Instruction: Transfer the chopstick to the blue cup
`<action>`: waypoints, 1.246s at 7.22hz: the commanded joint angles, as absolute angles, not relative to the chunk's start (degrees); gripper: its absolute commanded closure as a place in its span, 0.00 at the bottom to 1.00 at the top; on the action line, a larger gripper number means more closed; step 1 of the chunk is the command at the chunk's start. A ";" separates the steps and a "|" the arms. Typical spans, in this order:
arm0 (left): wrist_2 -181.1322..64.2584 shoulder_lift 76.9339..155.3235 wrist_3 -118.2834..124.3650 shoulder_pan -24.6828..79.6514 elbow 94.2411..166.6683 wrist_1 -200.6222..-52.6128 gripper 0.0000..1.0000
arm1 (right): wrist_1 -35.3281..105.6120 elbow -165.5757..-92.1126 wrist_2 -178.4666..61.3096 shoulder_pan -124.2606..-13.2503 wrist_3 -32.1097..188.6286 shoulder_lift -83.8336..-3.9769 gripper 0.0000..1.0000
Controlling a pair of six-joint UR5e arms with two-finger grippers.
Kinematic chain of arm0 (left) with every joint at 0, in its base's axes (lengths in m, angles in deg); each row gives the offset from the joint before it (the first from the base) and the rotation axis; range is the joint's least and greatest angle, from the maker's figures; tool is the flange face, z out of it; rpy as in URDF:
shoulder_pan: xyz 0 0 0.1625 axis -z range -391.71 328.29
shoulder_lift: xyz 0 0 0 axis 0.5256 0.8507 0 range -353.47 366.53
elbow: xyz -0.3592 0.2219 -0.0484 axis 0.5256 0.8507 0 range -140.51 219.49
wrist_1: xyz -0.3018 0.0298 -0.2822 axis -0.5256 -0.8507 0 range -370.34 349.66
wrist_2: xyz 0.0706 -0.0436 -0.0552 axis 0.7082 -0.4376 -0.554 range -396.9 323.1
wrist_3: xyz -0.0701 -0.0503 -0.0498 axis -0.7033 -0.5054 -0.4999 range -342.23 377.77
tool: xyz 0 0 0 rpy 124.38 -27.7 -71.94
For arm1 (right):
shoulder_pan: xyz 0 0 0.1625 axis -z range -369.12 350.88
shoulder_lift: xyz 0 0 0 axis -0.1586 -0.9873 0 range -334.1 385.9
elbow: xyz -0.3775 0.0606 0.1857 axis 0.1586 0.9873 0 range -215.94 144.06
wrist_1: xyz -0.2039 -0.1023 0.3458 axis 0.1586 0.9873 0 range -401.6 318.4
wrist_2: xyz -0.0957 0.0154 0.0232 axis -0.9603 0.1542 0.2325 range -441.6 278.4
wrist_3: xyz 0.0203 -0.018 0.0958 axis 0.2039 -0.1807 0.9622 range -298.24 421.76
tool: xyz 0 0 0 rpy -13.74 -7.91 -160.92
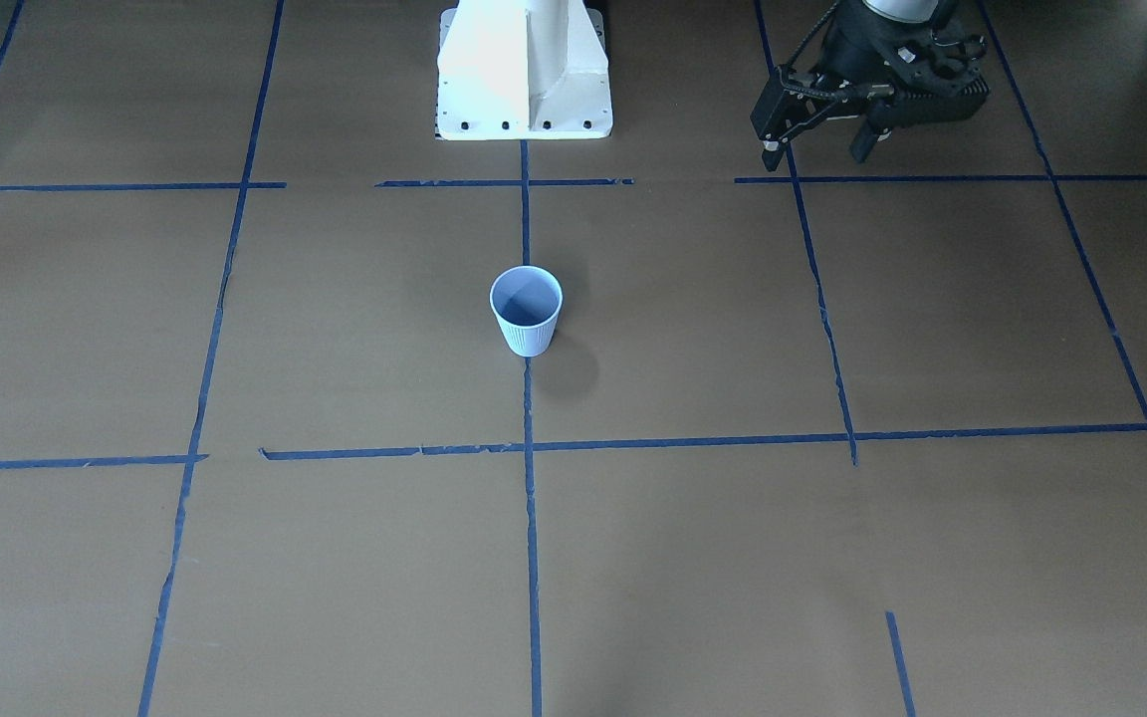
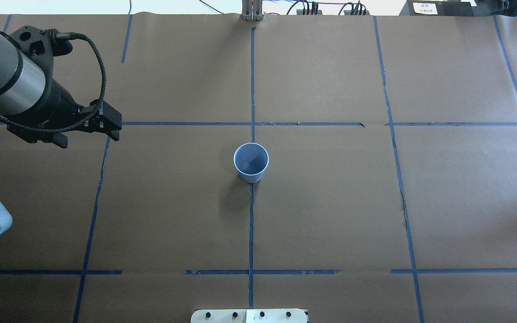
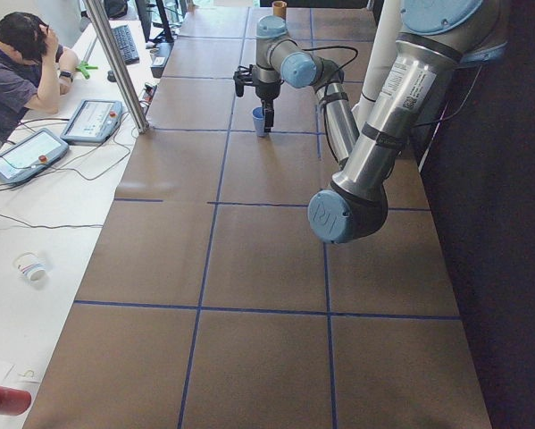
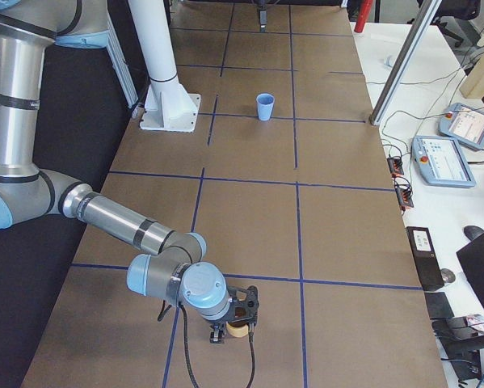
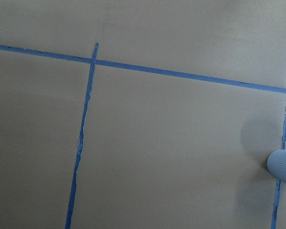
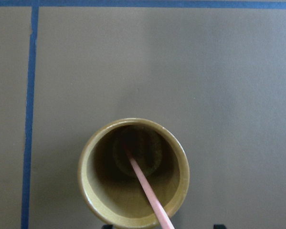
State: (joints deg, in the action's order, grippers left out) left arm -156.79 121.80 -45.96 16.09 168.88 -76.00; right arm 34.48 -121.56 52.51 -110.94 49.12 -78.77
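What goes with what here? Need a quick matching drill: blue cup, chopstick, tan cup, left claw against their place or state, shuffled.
Things
1. blue cup
2. chopstick
3. tan cup
4. left claw

Place or state
A. leans inside a container
B. open, off to one side, holding nothing
C. upright and empty on the centre tape line
D. has a pink stick standing in it

Pairs: 1-C, 2-A, 3-D, 4-B
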 commanded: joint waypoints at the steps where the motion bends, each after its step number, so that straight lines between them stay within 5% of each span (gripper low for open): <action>1: -156.79 121.32 -46.04 16.10 169.56 -75.99 0.00 | 34.77 -123.63 52.61 -111.25 48.75 -80.09 0.24; 3: -157.83 120.79 -46.04 16.10 170.44 -75.99 0.00 | 40.89 -128.98 52.78 -110.99 48.66 -80.80 0.25; 9: -158.19 120.88 -46.04 15.93 170.35 -75.99 0.00 | 41.63 -128.49 51.99 -110.90 48.66 -80.01 0.25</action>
State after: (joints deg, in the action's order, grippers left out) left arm -158.19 120.85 -46.04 15.97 170.37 -75.99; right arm 41.58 -128.83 52.06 -110.93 48.66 -80.36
